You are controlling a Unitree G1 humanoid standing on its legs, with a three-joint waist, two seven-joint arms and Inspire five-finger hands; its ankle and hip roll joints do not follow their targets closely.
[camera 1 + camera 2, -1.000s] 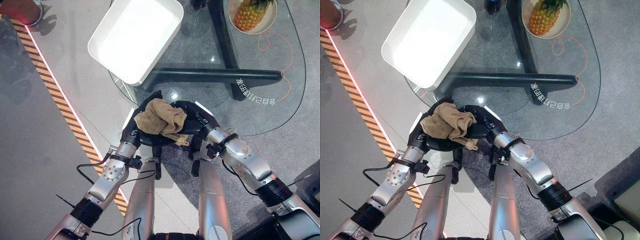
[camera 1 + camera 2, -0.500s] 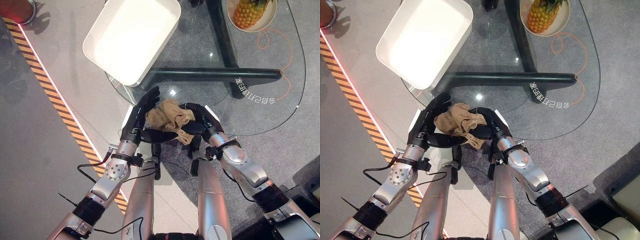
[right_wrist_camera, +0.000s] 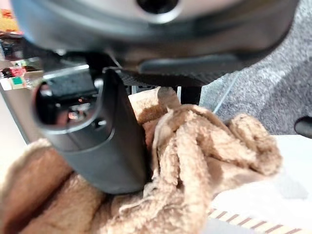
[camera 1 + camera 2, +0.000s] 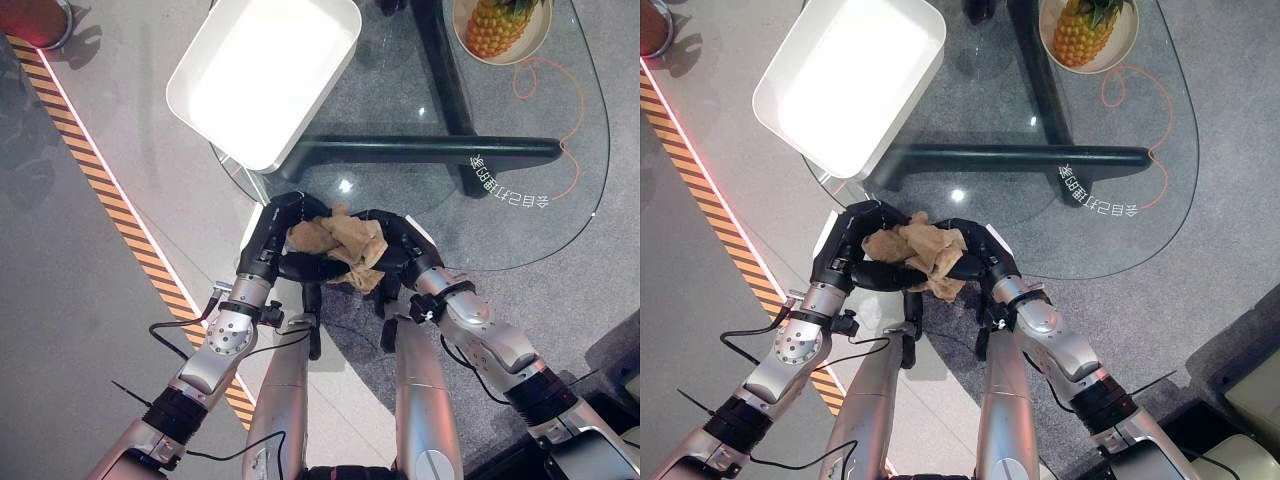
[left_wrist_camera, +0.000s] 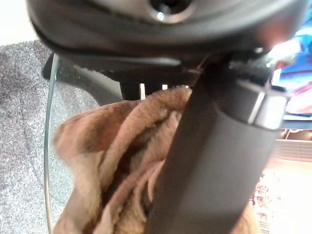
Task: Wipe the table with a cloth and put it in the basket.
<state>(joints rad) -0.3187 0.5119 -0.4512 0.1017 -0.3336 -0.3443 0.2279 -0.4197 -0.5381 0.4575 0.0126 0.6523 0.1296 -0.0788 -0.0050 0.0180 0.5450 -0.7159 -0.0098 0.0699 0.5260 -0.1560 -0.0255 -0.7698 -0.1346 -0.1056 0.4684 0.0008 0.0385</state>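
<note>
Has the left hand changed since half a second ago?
Yes. The left hand, then straight-fingered beside the cloth, has curled round it, staying near the glass table's near edge; the right hand grips too.

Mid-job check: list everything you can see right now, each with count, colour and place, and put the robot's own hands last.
cloth: one, tan, bunched between both hands at the table's near edge
basket: one, white, on the table's far left corner, overhanging the edge
table: one, clear glass top on a dark base
pineapple: one, orange-yellow, in the bowl
bowl: one, cream, far right of the table
floor tape: one strip, orange and black stripes, on the floor left of the table
left hand: dark, curled round the cloth
right hand: dark, curled round the cloth
</note>
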